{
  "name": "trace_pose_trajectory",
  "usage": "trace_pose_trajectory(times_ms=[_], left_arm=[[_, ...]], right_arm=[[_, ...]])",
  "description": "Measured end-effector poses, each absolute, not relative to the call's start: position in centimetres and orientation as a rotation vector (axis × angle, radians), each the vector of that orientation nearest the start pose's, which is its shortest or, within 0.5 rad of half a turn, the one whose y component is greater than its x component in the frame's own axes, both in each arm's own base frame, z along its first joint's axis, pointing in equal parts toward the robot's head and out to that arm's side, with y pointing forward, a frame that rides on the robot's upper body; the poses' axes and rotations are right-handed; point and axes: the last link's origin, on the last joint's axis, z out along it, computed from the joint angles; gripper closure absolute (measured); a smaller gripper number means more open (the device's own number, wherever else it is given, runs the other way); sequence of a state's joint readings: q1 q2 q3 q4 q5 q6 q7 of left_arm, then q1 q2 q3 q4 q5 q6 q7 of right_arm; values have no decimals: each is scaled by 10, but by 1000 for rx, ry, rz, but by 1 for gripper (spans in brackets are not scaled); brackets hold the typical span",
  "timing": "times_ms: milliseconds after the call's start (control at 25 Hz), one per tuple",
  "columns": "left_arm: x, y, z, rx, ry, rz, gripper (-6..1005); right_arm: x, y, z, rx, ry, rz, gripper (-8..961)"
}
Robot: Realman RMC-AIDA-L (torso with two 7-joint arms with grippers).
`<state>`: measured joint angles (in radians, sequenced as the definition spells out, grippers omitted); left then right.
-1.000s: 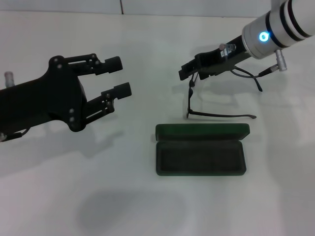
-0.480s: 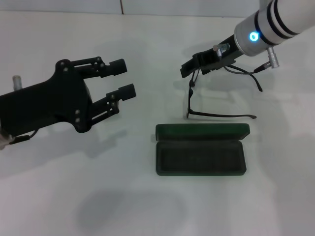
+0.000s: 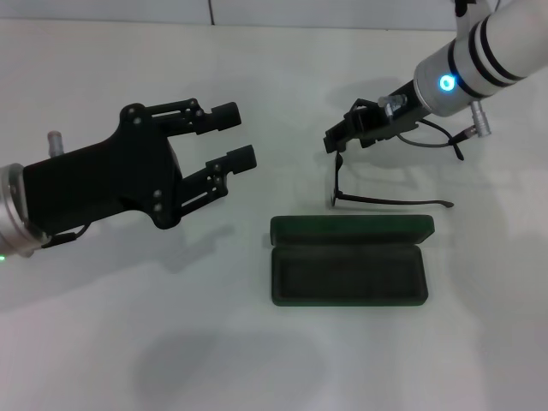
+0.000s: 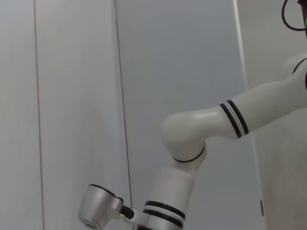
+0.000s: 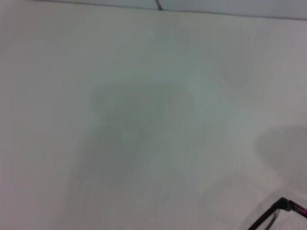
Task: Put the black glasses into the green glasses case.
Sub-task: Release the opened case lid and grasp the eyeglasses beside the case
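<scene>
The green glasses case (image 3: 348, 271) lies open on the white table (image 3: 257, 342), lid standing up at the far side, dark lining showing. The black glasses (image 3: 390, 202) rest on the table at my right gripper (image 3: 336, 139), which is part open at the frame above and behind the case's left part; one temple arm stretches to the right just behind the case lid. A bit of the frame shows in the right wrist view (image 5: 276, 213). My left gripper (image 3: 235, 135) is open and empty, in the air left of the case.
The table's far edge meets a white wall (image 3: 257, 10). The left wrist view shows only a white wall and the right arm (image 4: 201, 129).
My left gripper has moved right, toward the case. My right gripper has shifted slightly right with the glasses, which still rest on the table behind the case.
</scene>
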<state>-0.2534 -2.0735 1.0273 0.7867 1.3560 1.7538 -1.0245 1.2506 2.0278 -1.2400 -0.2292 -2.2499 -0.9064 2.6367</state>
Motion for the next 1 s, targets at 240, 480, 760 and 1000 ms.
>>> trace_pose_trajectory(times_ms=[240, 480, 760, 1000], left_arm=[[-241, 269, 28, -2501, -49, -1186, 572], [-242, 268, 28, -2496, -60, -1185, 572], [-243, 267, 27, -2494, -67, -1188, 573], [-242, 268, 27, -2493, -62, -1187, 573]], right_arm=[[123, 452, -84, -2423, 1364, -92, 337], [128, 449, -83, -2425, 1377, -108, 354], [130, 448, -77, -2443, 1374, -78, 513], [130, 445, -76, -2459, 1391, -92, 579]])
